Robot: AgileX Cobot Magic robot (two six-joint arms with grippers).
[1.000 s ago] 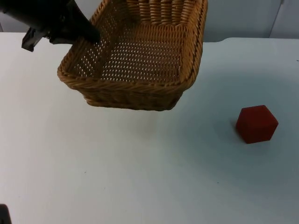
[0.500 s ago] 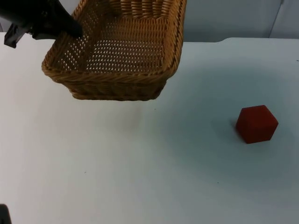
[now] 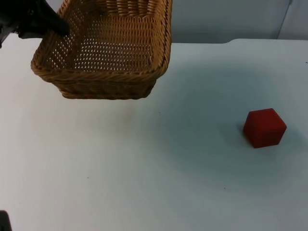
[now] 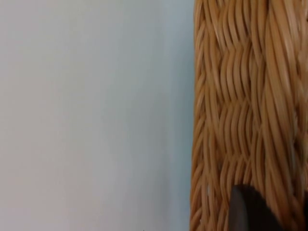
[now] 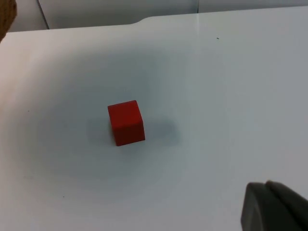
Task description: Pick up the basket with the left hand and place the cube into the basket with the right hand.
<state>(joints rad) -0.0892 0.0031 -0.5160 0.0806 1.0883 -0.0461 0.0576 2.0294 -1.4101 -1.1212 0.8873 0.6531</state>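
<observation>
The red cube (image 3: 264,127) sat on the white table (image 3: 154,183) toward the robot's right side, resting flat and well apart from everything else. In the right wrist view the cube (image 5: 126,122) lay alone on the table top (image 5: 216,96), with a soft shadow around it, and nothing touched it.

The woven wicker basket (image 3: 103,82) was at the far left of the table, near the grey partition wall (image 3: 231,19). It appeared to be lifted off the surface and slightly tilted, with a faint shadow on the table below its near wall. It was open side up, and its perforated bottom was visible with nothing in it. The basket and the cube were well apart, the cube lying nearer the camera and far to the right.

The left gripper (image 3: 57,26) was clamped on the basket's left wall, 1 black finger reaching down inside the rim. In the left wrist view the basket's wall (image 4: 240,106) ran right beside a black fingertip (image 4: 248,211) pressed against the weave, with bare table (image 4: 96,115) next to it.

The right gripper (image 5: 274,207) hung above the table, apart from the cube; it was fully shut.
</observation>
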